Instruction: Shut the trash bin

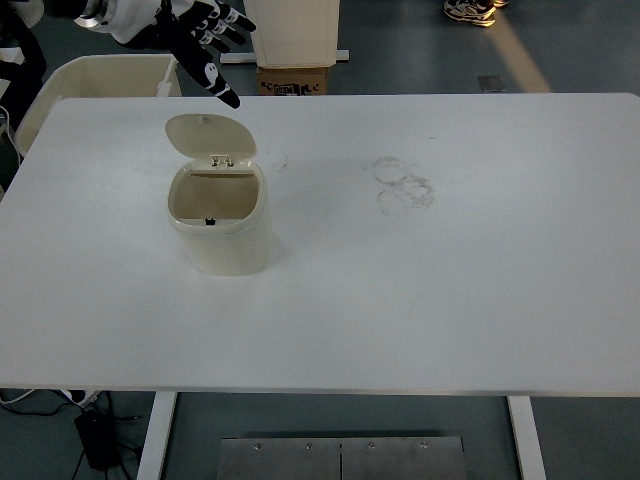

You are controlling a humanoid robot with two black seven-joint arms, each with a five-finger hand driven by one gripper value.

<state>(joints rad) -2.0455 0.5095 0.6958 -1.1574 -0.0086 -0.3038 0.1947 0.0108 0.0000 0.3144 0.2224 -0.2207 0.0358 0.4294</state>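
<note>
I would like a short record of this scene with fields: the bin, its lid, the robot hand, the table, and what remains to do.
bin: cream trash bin, upright on the table's left part
lid: lid open, tilted up at the far side
hand: left hand above and beyond the lid, fingers spread, touching nothing
table: white table with faint ring marks
remaining: lid not yet pushed down

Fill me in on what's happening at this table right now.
The robot's left hand is above the table's far left corner, fingers spread, holding nothing. It is just beyond the small cream trash bin, whose lid stands flipped up and open. The hand touches neither the lid nor the bin. The right arm is out of view.
</note>
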